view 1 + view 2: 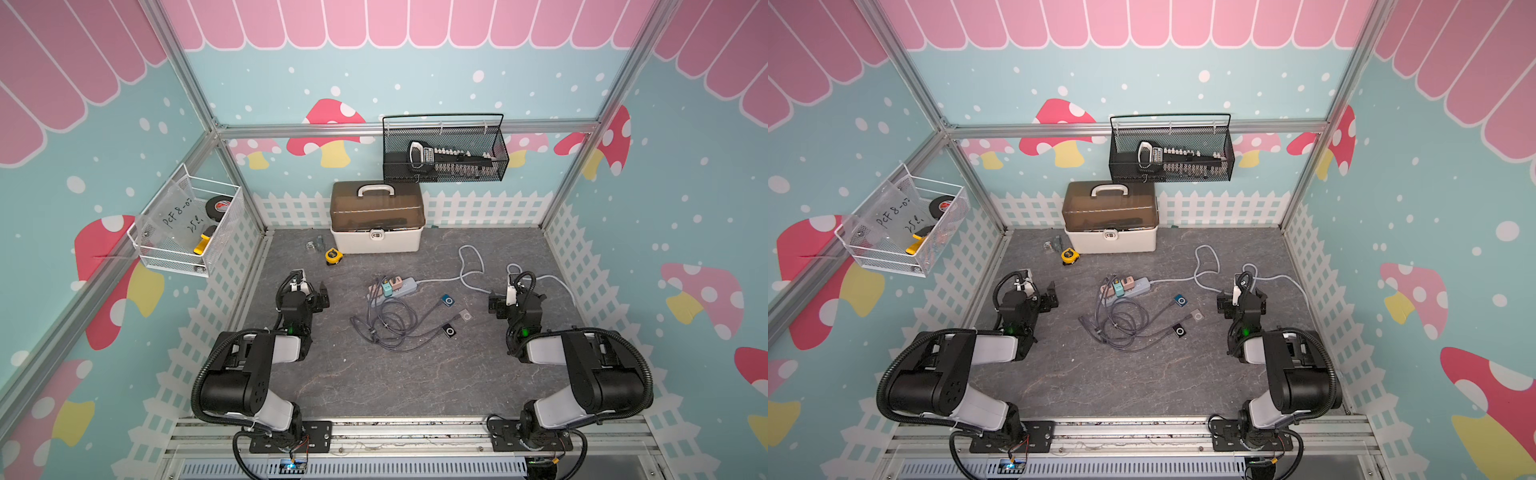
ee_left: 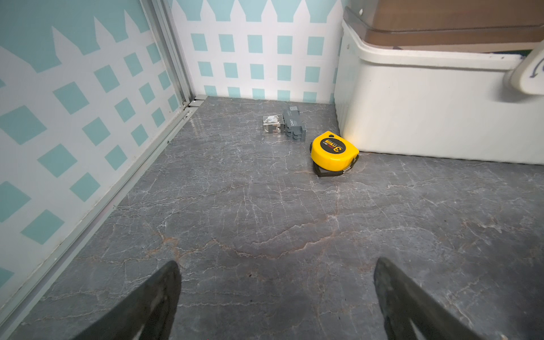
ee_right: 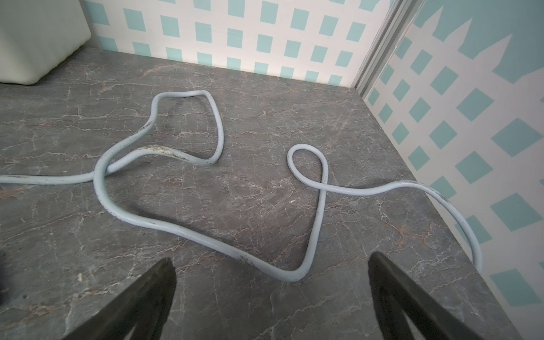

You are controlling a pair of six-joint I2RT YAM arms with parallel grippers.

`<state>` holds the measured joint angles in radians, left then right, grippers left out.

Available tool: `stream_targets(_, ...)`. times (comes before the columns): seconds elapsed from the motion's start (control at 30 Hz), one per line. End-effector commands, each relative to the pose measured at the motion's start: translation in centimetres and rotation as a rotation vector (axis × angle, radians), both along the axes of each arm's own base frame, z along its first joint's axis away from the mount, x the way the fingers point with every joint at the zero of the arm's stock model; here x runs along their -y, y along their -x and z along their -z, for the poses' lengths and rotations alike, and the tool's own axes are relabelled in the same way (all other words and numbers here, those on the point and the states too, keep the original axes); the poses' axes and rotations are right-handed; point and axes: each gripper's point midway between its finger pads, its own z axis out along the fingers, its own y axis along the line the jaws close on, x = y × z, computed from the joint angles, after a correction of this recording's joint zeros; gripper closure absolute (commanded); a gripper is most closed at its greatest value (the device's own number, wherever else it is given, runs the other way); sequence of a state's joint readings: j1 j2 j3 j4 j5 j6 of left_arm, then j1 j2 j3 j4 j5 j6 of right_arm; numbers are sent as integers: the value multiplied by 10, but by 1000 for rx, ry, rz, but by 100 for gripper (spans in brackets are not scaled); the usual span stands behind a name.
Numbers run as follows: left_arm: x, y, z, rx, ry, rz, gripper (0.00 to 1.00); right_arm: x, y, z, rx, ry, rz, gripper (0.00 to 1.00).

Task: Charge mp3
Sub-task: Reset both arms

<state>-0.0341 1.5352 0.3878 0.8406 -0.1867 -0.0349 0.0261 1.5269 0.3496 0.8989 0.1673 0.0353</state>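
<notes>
Three small mp3 players lie right of centre on the grey floor in both top views: a blue one (image 1: 447, 300), a silver one (image 1: 466, 316) and a black one (image 1: 449, 330). A dark cable runs up to each from a tangle of cables (image 1: 386, 322). I cannot tell whether they are plugged in. The tangle leads to a power strip (image 1: 395, 286) holding several chargers. My left gripper (image 1: 309, 289) (image 2: 276, 265) stands open and empty, left of the strip. My right gripper (image 1: 517, 293) (image 3: 270, 263) is open and empty, right of the players, above the strip's pale cord (image 3: 206, 238).
A white toolbox (image 1: 376, 218) with a brown lid stands at the back wall. A yellow tape measure (image 2: 334, 153) and a small relay block (image 2: 284, 125) lie by its left end. A black wire basket (image 1: 444, 149) and a white one (image 1: 187, 224) hang on the walls.
</notes>
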Motion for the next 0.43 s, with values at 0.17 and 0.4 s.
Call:
stream_targets(0.17,-1,-4,-10,38,16,-6,1,2,-4,-10,34,6,3,0)
stream_targets(0.4,-1,-4,-11,41,16,-7,1,1,-6,-8,26,3,-1,0)
